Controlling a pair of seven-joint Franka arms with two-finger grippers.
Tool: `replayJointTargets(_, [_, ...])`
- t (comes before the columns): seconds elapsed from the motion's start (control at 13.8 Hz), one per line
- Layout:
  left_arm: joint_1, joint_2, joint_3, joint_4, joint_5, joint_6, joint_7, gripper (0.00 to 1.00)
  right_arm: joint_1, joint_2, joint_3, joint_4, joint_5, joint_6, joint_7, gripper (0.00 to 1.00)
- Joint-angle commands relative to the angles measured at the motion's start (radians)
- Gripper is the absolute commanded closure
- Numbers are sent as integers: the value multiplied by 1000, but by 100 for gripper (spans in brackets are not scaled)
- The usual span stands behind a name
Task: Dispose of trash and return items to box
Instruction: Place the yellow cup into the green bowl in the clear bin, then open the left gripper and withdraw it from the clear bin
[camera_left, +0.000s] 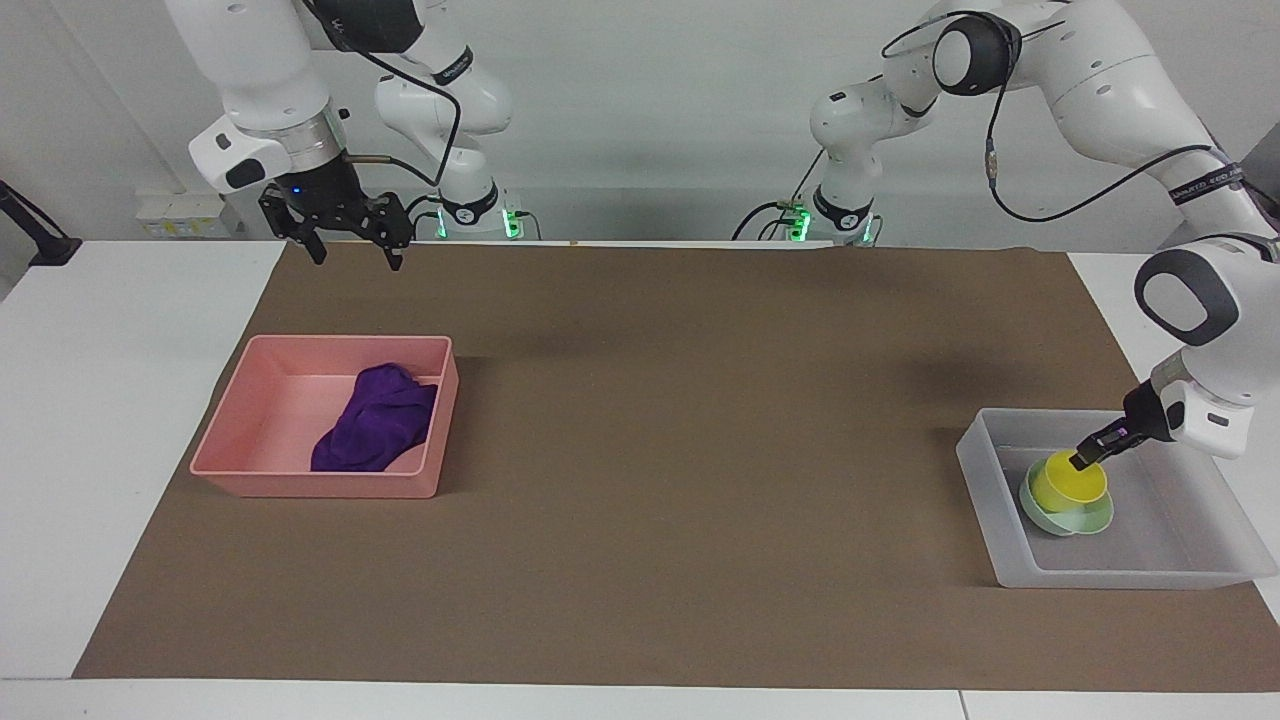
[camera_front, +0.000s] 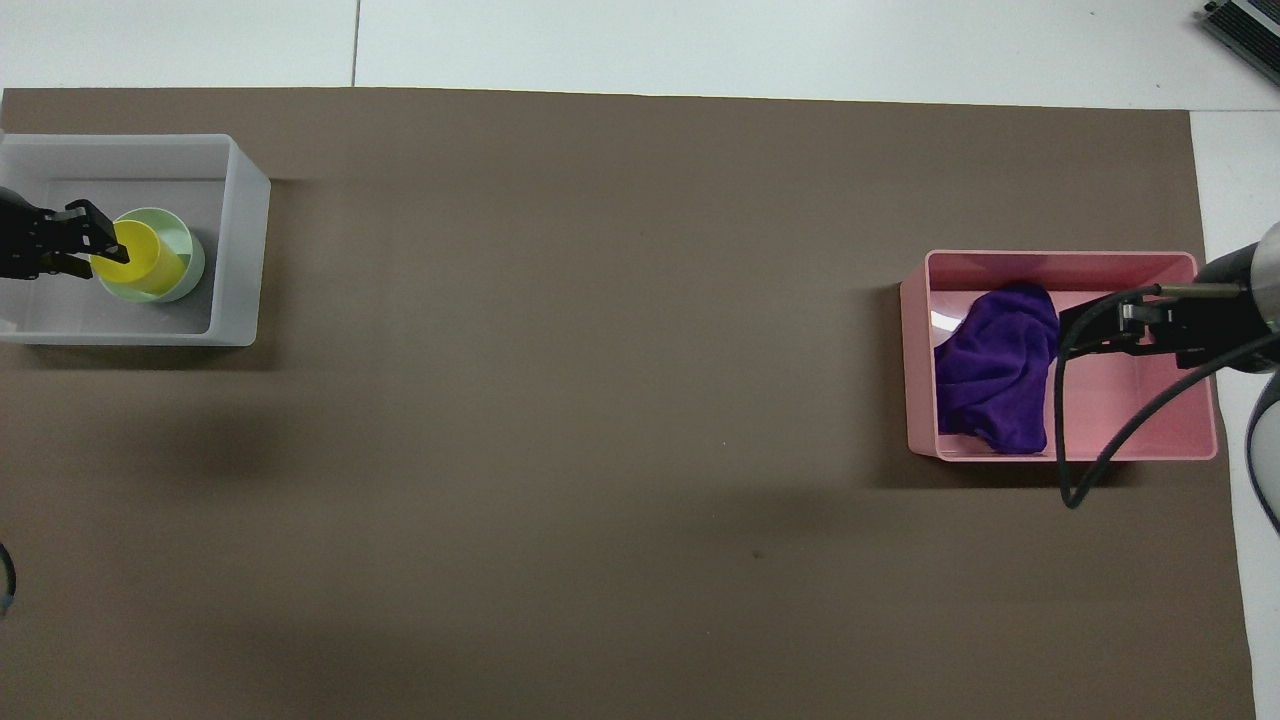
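The yellow cup (camera_left: 1068, 482) stands in the mint-green bowl (camera_left: 1088, 521), inside the translucent box (camera_left: 985, 480) at the left arm's end of the table. My left gripper (camera_left: 1085, 460) is at the cup's rim, its fingers spread, one fingertip (camera_front: 120, 250) over the rim. The overhead view shows the cup (camera_front: 150, 262), the bowl (camera_front: 190, 250), the box (camera_front: 240, 250) and the left gripper (camera_front: 100, 262). The purple cloth (camera_left: 378, 420) lies in the pink tray (camera_left: 320, 485). My right gripper (camera_left: 355, 250) hangs open and empty, raised over the pink tray.
The pink tray (camera_front: 1130, 420) with the cloth (camera_front: 995, 375) stands at the right arm's end of the brown mat (camera_left: 680, 450). The right arm's cable (camera_front: 1060, 430) hangs over that tray in the overhead view.
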Motion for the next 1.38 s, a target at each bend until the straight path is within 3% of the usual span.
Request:
replayJointTargets(0.0, [-12, -71, 6, 13, 24, -25, -2, 0, -15, -3, 4, 0, 23, -11, -28, 0])
replayJointTargets(0.29, [-41, -200, -3, 13, 25, -134, -1, 0, -15, -3, 4, -1, 22, -11, -28, 0])
replayJointTargets(0.8, [-240, -438, -9, -9, 88, -470, 17, 0, -15, -3, 4, -1, 22, -11, -28, 0])
replayJointTargets(0.94, [-332, -560, 42, -169, 93, -412, 18, 0, -15, -3, 4, 0, 23, -11, -28, 0])
replayJointTargets(1.3, [-366, -539, 47, -136, 96, -473, 21, 0, -15, -3, 4, 0, 23, -11, -28, 0])
